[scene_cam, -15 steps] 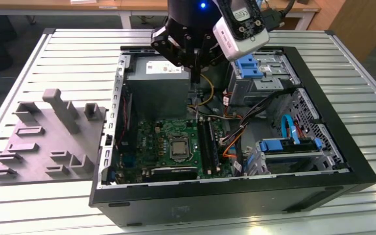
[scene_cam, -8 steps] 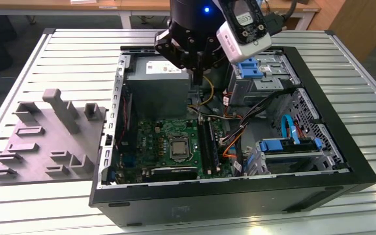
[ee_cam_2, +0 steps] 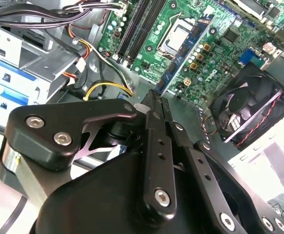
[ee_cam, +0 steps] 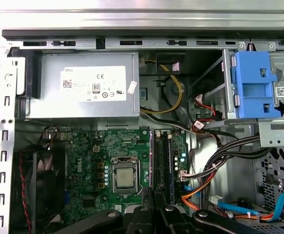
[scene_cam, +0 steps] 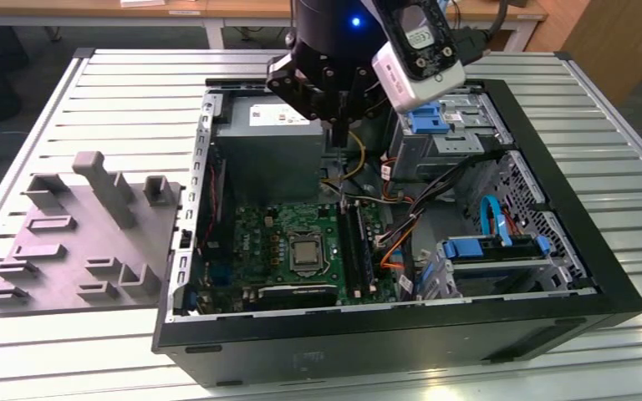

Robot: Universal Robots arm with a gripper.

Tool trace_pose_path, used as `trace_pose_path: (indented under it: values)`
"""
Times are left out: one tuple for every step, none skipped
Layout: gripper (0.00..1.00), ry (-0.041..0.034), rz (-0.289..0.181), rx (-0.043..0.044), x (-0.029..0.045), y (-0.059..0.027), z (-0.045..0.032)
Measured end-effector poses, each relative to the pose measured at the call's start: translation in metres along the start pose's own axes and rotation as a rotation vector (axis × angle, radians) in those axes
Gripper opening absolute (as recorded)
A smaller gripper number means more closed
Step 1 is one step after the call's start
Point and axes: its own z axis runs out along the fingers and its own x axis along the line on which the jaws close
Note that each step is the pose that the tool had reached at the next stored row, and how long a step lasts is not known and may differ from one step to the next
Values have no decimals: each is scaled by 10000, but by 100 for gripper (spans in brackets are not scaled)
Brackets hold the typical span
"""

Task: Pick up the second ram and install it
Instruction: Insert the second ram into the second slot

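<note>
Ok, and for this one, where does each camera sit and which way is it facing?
Exterior view: off the arm, high up, looking down into the open computer case; the gripper hangs over it.
Second wrist view: at the wrist, looking along the fingers toward the motherboard; they pinch the second ram.
First wrist view: at the wrist, looking into the case; part of the gripper shows.
Shared: all three show the processor socket.

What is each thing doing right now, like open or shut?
computer case, open, lying on its side
claw, shut on the second ram
second ram, held over the open case, not in a socket
processor, bare, no cooler over it
grey tray, lying on the table beside the case
</note>
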Motion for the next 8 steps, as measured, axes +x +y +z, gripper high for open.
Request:
trace_pose_path:
  values:
    - [12, 0, -1, -1, -5, 0, 3]
    - [12, -1, -1, -3, -10, 0, 6]
    - [12, 0, 0, -2, -15, 0, 8]
    - [12, -1, 0, -2, -19, 0, 11]
    - [12, -1, 0, -2, -24, -1, 13]
    - [12, 0, 0, -1, -28, 0, 15]
    - [12, 0, 0, 0, -32, 0, 19]
    - [12, 0, 0, 0, -36, -1, 22]
